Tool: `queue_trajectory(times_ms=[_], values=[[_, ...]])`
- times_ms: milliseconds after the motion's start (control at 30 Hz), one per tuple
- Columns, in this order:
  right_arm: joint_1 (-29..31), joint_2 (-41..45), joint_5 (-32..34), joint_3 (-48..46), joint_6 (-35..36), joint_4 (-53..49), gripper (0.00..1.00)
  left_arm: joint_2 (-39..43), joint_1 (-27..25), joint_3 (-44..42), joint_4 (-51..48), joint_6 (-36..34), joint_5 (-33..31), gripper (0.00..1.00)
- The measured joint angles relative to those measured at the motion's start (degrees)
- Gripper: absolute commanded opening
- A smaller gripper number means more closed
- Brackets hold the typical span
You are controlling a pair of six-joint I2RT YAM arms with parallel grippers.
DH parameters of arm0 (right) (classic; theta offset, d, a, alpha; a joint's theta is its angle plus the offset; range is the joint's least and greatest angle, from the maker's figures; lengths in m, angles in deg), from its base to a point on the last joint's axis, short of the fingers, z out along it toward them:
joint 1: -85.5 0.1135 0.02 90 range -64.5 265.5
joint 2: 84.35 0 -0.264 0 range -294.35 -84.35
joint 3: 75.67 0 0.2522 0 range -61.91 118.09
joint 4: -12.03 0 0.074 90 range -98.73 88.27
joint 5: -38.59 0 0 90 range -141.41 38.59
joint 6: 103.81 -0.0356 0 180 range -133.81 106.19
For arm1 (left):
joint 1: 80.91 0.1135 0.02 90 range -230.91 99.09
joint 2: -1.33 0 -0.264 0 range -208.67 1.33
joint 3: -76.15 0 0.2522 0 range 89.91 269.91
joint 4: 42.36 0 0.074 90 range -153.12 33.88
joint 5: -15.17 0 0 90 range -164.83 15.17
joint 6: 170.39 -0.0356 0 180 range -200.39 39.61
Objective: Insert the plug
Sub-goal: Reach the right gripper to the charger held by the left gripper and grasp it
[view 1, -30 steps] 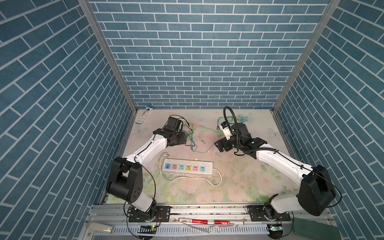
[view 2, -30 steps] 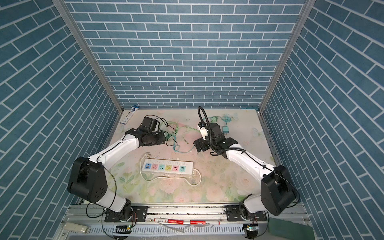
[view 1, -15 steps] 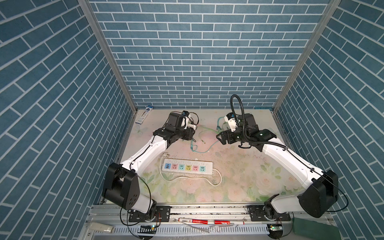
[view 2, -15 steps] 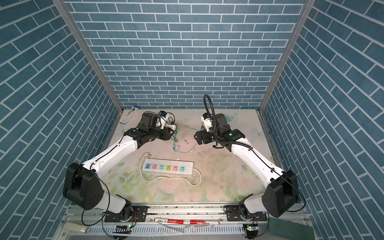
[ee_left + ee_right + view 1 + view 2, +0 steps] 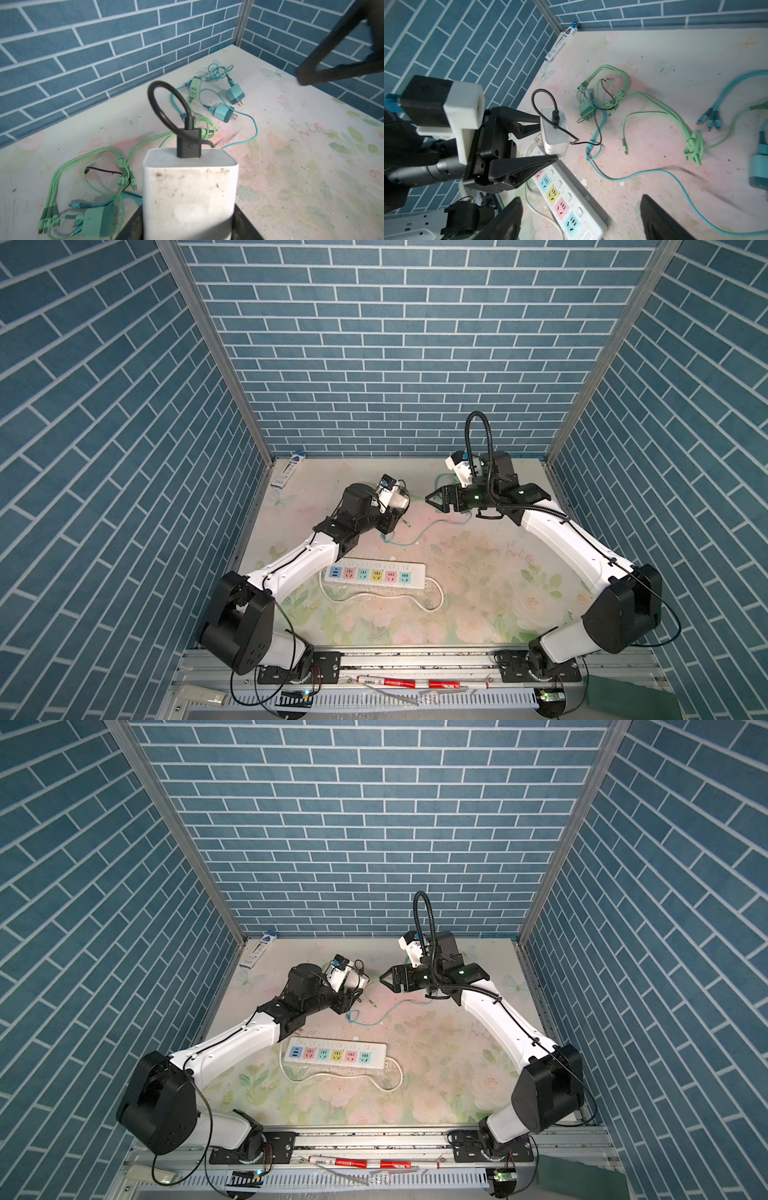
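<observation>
Floral table (image 5: 498, 572): left gripper (image 5: 549, 140) clamps white charger (image 5: 190, 193), power strip (image 5: 374, 573) sits below, toward the base; right gripper (image 5: 430, 499) open, empty.

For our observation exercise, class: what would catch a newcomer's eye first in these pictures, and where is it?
The left gripper, raised toward the back, clamps a grubby white charger with a black cable looped from its end. Nearer the front lies a white power strip with pastel sockets; mint green cables sprawl across the back.
</observation>
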Motion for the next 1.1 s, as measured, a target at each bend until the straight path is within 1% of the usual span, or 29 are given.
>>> queue_trajectory(times_ms=[167, 267, 433, 567, 800, 1100], values=[[0.0, -5.0, -5.7, 3.5, -0.1, 0.0, 0.83, 0.8, -0.4, -0.7, 4.1, -1.7, 1.1, 0.42], [0.0, -6.9, -7.5, 4.7, -0.1, 0.1, 0.83, 1.0, -0.4, -2.0, 6.3, -2.2, 1.7, 0.42], [0.0, -7.4, -9.1, 4.7, 0.0, 0.2, 0.82, 1.0, -0.5, -3.4, 7.4, -2.6, 2.7, 0.42], [0.0, -7.5, -10.0, 5.2, 0.4, 0.0, 0.79, 1.0, -0.6, -3.6, 8.9, -2.6, 3.6, 0.42], [0.6, -8.7, -10.2, 7.2, 1.0, 0.0, 0.79, 1.0, -0.9, -3.6, 9.6, -3.0, 4.2, 0.42], [3.2, -12.7, -9.6, 12.4, 3.6, -2.3, 0.77, 1.0, -1.2, -4.7, 9.9, -3.6, 4.6, 0.42]])
